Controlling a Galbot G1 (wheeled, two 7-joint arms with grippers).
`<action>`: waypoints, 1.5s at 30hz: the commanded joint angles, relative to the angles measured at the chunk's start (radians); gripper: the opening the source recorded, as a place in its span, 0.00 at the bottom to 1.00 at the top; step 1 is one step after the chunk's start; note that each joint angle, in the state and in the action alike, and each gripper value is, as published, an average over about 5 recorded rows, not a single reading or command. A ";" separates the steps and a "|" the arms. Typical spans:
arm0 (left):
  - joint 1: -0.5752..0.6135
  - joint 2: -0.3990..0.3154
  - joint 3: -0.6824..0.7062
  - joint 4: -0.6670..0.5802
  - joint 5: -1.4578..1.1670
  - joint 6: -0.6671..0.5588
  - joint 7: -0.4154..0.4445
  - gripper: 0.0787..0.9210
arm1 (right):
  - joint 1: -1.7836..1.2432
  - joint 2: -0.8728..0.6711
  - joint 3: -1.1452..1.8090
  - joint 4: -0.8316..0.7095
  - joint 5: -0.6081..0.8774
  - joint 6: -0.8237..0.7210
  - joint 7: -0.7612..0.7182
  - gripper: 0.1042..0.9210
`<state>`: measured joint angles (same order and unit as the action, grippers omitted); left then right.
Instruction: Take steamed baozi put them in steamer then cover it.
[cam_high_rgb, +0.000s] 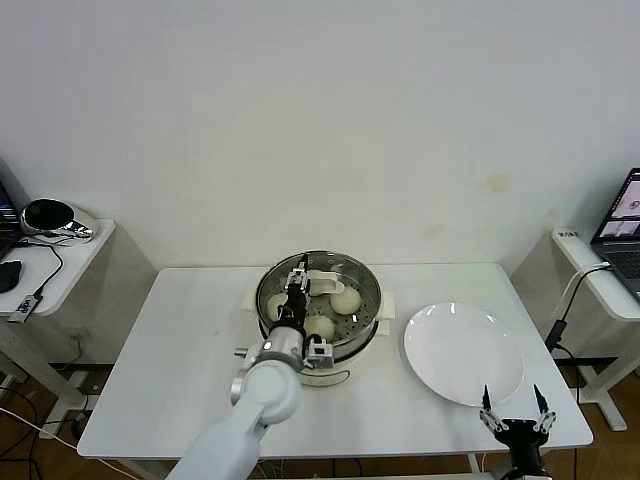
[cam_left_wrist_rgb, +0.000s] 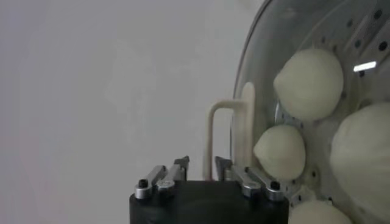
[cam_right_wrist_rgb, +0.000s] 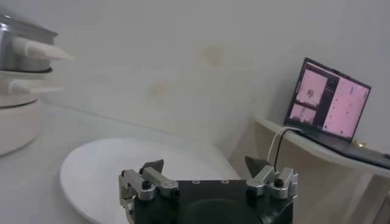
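Observation:
The steamer (cam_high_rgb: 318, 340) stands mid-table on its cream-white base. Several cream-white baozi (cam_high_rgb: 345, 298) lie on its perforated tray; they also show in the left wrist view (cam_left_wrist_rgb: 308, 82). The clear glass cover (cam_high_rgb: 352, 275) sits over the pot, its metal rim (cam_left_wrist_rgb: 241, 115) beside the buns. My left gripper (cam_high_rgb: 297, 283) is above the pot, its jaws narrowly set around the bar of the cover's cream-white handle (cam_left_wrist_rgb: 211, 137). I cannot tell whether the cover rests on the rim or hangs just above it. My right gripper (cam_high_rgb: 516, 415) is open and empty at the table's front right edge.
A flat white plate (cam_high_rgb: 463, 352) lies to the right of the steamer, bare, just beyond the right gripper; it also shows in the right wrist view (cam_right_wrist_rgb: 103, 167). Side tables stand at both sides, the right one with a laptop (cam_right_wrist_rgb: 332, 103).

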<state>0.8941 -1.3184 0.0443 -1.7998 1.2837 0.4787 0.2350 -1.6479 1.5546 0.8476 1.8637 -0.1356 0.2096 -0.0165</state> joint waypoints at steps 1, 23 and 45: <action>0.318 0.097 -0.105 -0.399 -0.296 -0.065 -0.138 0.59 | 0.000 -0.003 0.000 0.000 0.000 0.004 0.000 0.88; 1.003 0.035 -0.597 -0.251 -1.573 -0.677 -0.481 0.88 | -0.116 -0.177 -0.189 0.070 0.158 0.021 -0.107 0.88; 0.959 0.016 -0.674 -0.148 -1.529 -0.654 -0.305 0.88 | -0.194 -0.157 -0.296 0.150 0.108 -0.025 -0.109 0.88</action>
<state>1.8425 -1.2975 -0.5767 -1.9790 -0.1970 -0.1717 -0.1183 -1.8101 1.4063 0.6016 1.9744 -0.0096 0.2152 -0.1305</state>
